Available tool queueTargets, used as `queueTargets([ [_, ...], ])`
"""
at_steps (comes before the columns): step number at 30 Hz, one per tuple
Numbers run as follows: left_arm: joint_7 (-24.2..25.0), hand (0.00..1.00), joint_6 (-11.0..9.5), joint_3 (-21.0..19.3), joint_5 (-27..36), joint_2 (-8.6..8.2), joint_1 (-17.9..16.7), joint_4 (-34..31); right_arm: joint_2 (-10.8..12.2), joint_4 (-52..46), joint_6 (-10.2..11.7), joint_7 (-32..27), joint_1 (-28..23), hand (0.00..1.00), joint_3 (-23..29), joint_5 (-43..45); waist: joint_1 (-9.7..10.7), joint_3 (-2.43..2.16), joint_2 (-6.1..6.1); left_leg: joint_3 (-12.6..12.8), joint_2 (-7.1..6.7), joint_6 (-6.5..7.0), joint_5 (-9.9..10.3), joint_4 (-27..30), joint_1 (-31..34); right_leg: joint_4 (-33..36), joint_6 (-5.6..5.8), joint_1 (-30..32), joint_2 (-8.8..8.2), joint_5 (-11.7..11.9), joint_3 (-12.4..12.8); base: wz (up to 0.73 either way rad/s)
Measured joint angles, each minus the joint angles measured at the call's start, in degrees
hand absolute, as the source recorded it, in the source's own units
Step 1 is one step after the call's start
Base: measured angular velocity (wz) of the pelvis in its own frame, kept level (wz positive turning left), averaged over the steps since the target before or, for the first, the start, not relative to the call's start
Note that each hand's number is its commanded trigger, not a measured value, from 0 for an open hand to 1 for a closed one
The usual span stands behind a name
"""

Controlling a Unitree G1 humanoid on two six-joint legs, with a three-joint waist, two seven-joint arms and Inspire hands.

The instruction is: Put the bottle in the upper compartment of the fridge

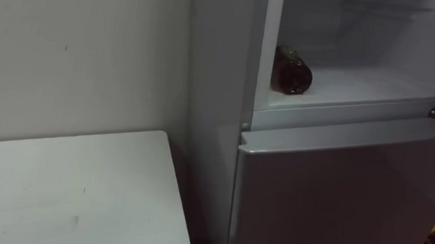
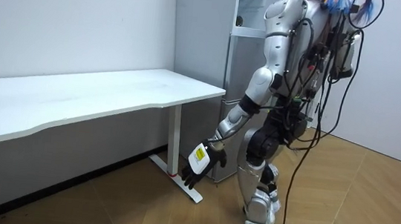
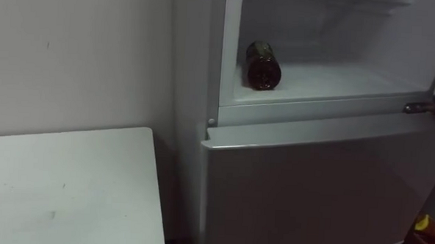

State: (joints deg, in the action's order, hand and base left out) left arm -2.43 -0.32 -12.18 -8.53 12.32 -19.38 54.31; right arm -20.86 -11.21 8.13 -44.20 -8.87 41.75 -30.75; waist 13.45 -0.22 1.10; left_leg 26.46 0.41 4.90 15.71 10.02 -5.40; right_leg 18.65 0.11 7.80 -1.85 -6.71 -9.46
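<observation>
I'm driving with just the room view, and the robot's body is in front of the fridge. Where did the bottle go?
Observer: The bottle lies on its side inside the upper fridge, at the left end of its floor.
Operator: Is the top part open right now?
Observer: Yes. The eye views see straight into it, with nothing covering the front.
Operator: What about the bottom door?
Observer: The lower door is shut.
</observation>
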Motion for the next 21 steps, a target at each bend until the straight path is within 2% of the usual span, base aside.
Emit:
queueTargets([
  [6,0.0,0.0,0.0,0.1,0.0,0.04,0.6,1.9,0.0,-1.3,-0.1,1.4,0.0,0.0,-2.2,0.4,-0.3,0.02,-0.01,0.2,-0.02,-0.04,0.0,-0.3,-0.1,0.1,0.01,0.1,-0.01,0.0,-0.1,0.0],
  [10,0.3,0.0,0.0,0.0,0.0,0.04,2.1,2.9,0.0,-2.2,-0.7,3.7,0.4,0.0,-2.4,4.5,-1.4,0.01,0.06,0.2,-0.05,-0.04,0.0,-0.3,-0.1,0.2,0.01,0.1,-0.08,0.0,-0.2,0.0],
  [16,0.9,0.0,0.2,0.1,0.0,0.05,1.7,3.4,0.0,-4.1,-0.8,6.9,3.0,0.0,-2.9,9.3,-1.6,-0.02,0.55,0.1,-0.05,-0.04,0.0,-0.2,-0.1,0.1,0.01,0.0,-0.08,0.0,-0.2,0.0],
  [21,1.6,0.0,0.4,0.7,0.0,0.06,2.0,5.1,0.0,-4.7,-0.9,10.3,3.5,0.0,-4.6,11.3,-1.9,0.05,0.22,-0.1,-0.05,-0.02,0.0,-0.2,-0.1,-0.1,0.01,-0.3,-0.1,0.0,-0.1,0.01],
])
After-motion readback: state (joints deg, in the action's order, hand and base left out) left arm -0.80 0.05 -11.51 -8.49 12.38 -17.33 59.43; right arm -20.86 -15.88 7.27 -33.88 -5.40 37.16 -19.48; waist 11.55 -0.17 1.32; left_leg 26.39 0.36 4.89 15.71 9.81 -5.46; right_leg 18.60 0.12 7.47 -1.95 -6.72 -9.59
